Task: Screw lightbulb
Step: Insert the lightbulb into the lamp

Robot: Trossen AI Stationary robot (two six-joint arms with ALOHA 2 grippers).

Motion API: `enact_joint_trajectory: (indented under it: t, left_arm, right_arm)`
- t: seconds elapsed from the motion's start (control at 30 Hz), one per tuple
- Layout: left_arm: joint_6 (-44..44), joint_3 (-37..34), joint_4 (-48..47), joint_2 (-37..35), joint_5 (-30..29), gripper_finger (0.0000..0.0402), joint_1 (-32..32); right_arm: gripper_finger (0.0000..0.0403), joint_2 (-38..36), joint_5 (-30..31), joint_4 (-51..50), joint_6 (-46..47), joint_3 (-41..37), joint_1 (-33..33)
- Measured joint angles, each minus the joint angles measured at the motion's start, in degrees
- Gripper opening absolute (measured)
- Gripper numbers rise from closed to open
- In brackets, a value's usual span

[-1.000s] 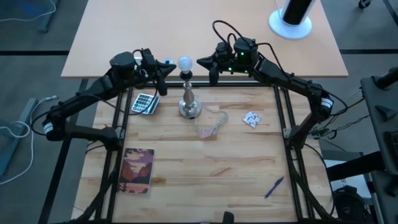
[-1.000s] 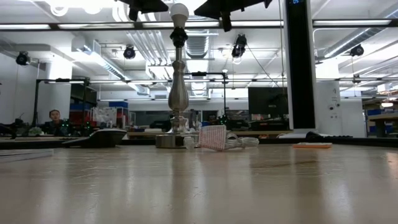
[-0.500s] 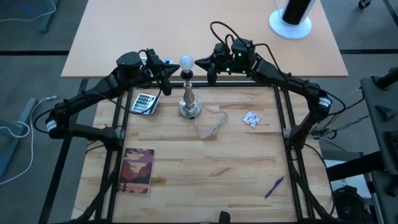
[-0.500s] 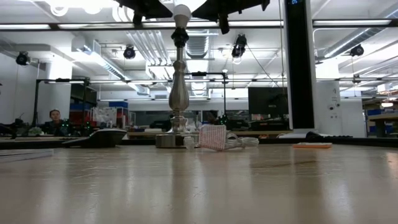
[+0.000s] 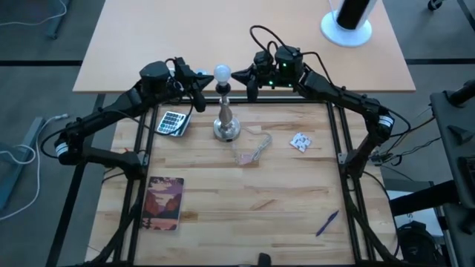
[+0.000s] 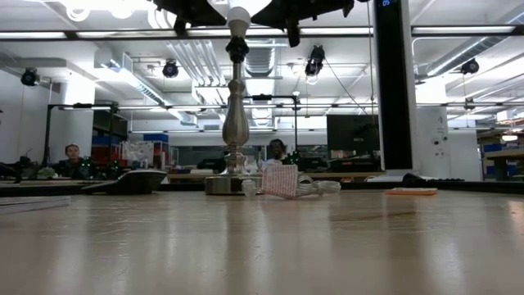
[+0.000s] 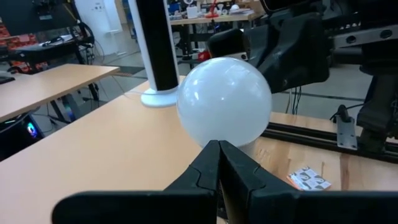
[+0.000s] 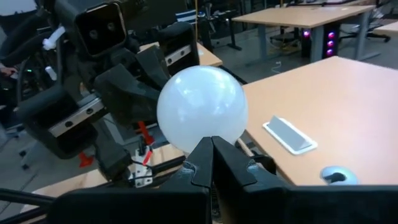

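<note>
Sitting atop the lamp stand (image 5: 225, 119) on the worktop (image 5: 245, 193), the lightbulb (image 5: 221, 73) is flanked by left gripper (image 5: 202, 79) and right gripper (image 5: 239, 75), both closed, holding nothing.

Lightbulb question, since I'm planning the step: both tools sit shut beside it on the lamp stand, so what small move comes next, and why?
Probably press both tools against the lightbulb. The lightbulb sits on top of the lamp stand with both tools shut, the left tool opposite, neither gripping. It likely can be turned by the two shut tools pressing on it from both sides.
</note>
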Motion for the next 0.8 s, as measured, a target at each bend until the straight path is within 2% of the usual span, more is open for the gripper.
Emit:
enact_joint_trajectory:
  t: [0.57, 0.8]
  left_arm:
    - [0.08, 0.00, 0.40, -0.29, -2.12, 0.0000, 0.44]
    - [0.02, 0.00, -1.54, -1.98, -2.22, 0.0000, 0.43]
  right_arm:
    - [0.0000, -0.28, -1.52, -0.77, 0.97, 0.00, 0.21]
    - [0.0000, -1.62, 0.63, -3.59, -0.23, 0.00, -0.07]
